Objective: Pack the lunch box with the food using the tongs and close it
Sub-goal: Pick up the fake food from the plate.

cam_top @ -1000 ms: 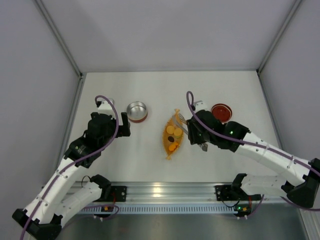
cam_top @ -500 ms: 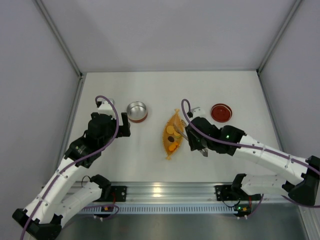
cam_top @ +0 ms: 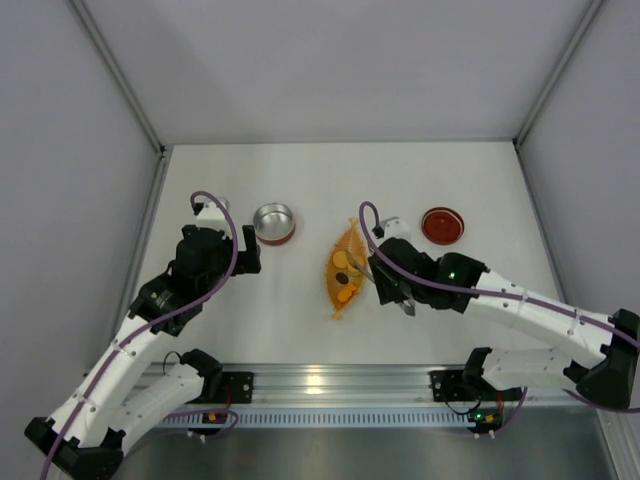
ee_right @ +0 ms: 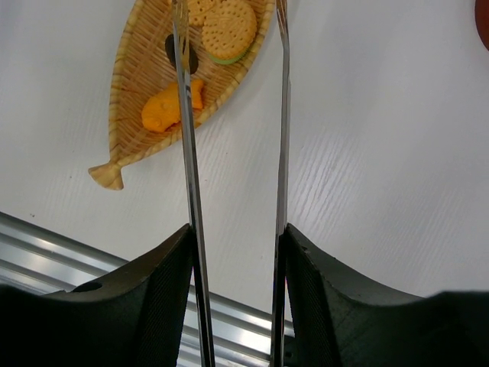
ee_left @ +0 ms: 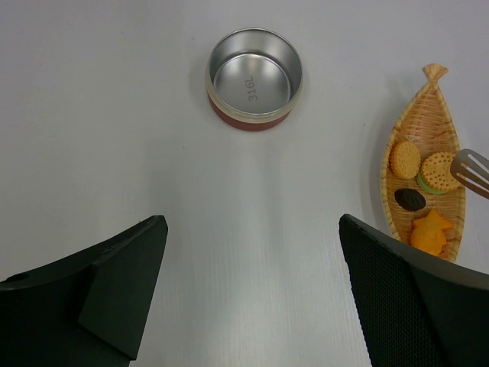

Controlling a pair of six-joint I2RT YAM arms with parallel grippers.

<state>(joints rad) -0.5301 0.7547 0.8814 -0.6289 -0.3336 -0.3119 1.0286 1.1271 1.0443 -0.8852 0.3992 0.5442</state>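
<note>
The left gripper (ee_left: 250, 225) hung wide open above the table, near the lunch box (ee_left: 254, 78), which stood uncovered with nothing inside. To its right the food (ee_left: 405, 159) lay in the orange tray (ee_left: 429, 115). The right gripper (ee_right: 235, 248) clasped the tongs (ee_right: 186, 145), their arms spread above the tray. The red lid (cam_top: 443, 225) lay furthest right, apart

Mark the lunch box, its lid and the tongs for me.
lunch box (ee_left: 260, 70), left wrist view, bare silver floor.
lid (cam_top: 442, 225), top external view, centre of red disc.
tongs (ee_right: 186, 138), right wrist view, left blade midway.
</note>
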